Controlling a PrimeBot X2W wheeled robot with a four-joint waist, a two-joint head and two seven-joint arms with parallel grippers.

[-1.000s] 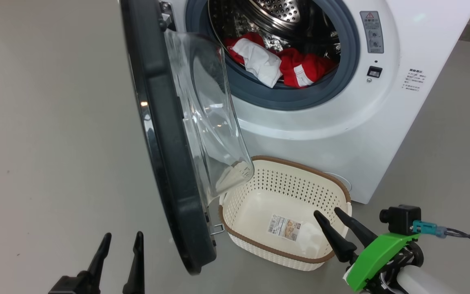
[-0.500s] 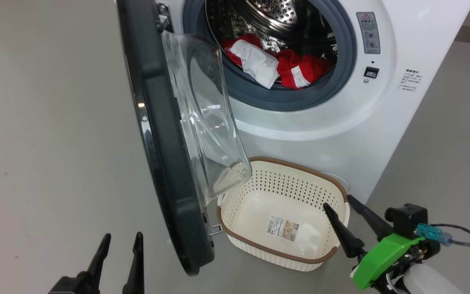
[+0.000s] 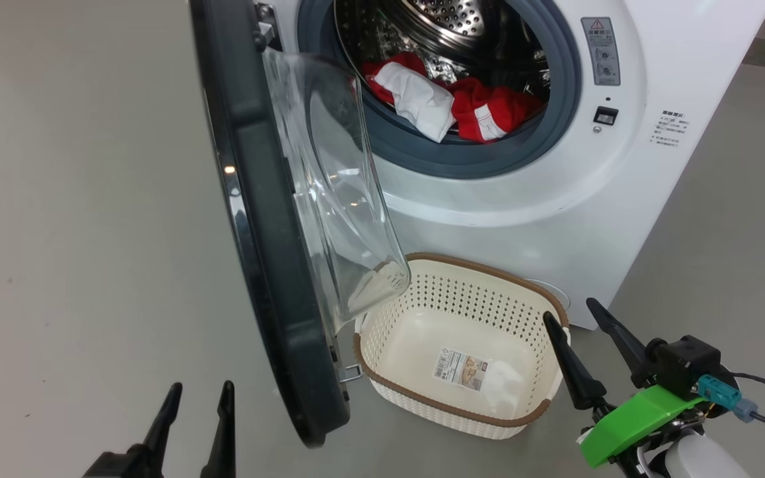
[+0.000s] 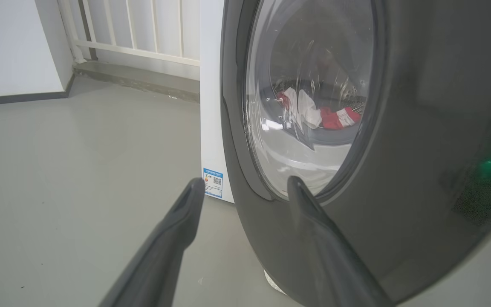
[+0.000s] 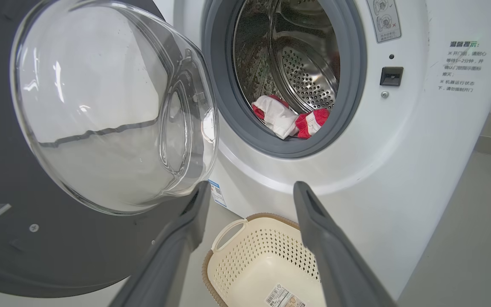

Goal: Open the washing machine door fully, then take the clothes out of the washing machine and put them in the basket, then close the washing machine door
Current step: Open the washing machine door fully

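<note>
The washing machine door [image 3: 269, 265] stands swung out to the left of the washing machine [image 3: 555, 199]. The upper edge of the head view cuts off the tops of both. The clothes [image 3: 489, 109] lie in the drum [image 3: 462, 16], a red and white heap resting on the lower part of the grey gasket [image 3: 462, 162]. How far the heap reaches back into the drum is hidden. In the left wrist view the clothes show only through the door glass, smeared by reflections.

The basket [image 3: 482, 265] sits on the floor [image 3: 90, 199] just in front of the machine, holding nothing but the sticker [image 3: 462, 370] on its bottom. Its far left corner is seen warped through the door's glass bowl [image 3: 336, 186].

The left tool [image 3: 200, 398] is low beside the door's outer face, fingers apart and holding nothing, its base cut off by the bottom edge. Whether one finger touches the door cannot be told. The right tool [image 3: 570, 311] is at the basket's right end, fingers spread and holding nothing. One finger overlaps the basket's rim in the head view, so contact is unclear.
</note>
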